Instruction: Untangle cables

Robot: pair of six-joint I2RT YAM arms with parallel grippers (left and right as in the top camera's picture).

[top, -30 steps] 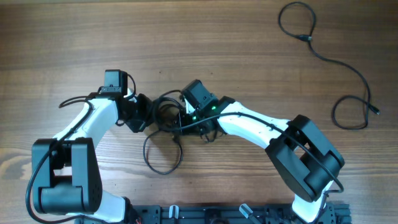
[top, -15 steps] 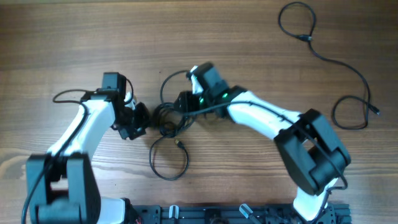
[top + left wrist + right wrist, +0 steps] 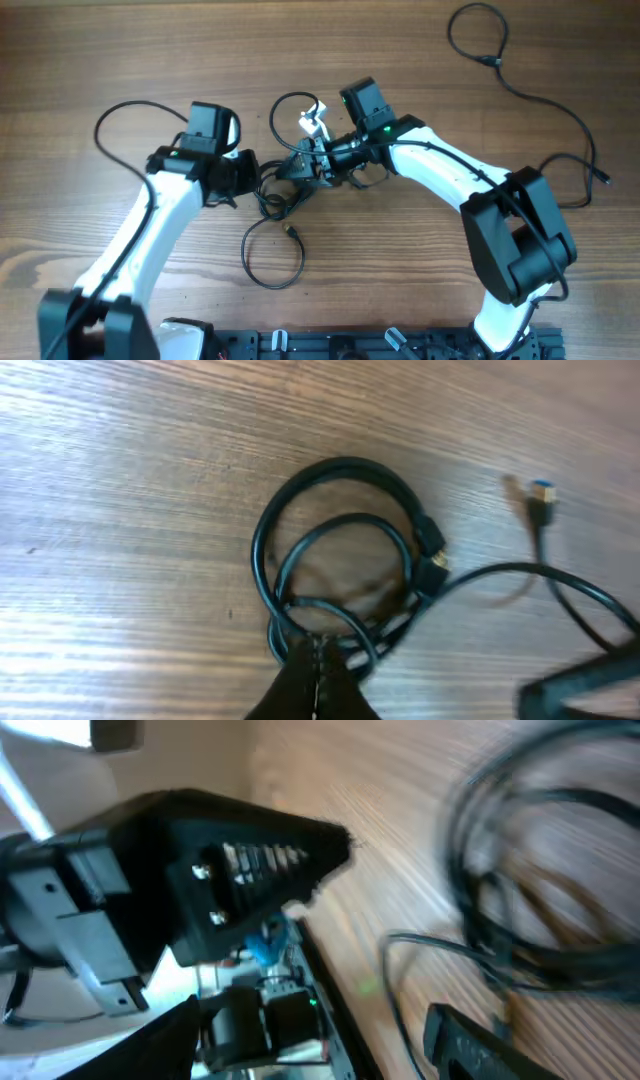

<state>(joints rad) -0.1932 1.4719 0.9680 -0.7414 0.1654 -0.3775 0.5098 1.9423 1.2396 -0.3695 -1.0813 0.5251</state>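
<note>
Now that the left arm has swung up toward 12 o'clock, the left pincer (image 3: 318, 682) sits with jaws together, holding nothing, raised above the 9 o'clock edge of the cables (image 3: 283, 183), which lie bunched just left of the middle of the surface (image 3: 120, 60). The bunch looks more drawn out than a second ago. A lower loop (image 3: 247, 250) trails toward 6, so the long axis runs 12 to 6; a small plug (image 3: 289, 231) seems to point toward 11. At the 3 o'clock edge the right pincer (image 3: 308, 168) has opened, its jaws apart and gripping nothing I can see. The core still looks knotted, I'd say. A lone cable (image 3: 545, 100) lies well apart at 2 o'clock.
</note>
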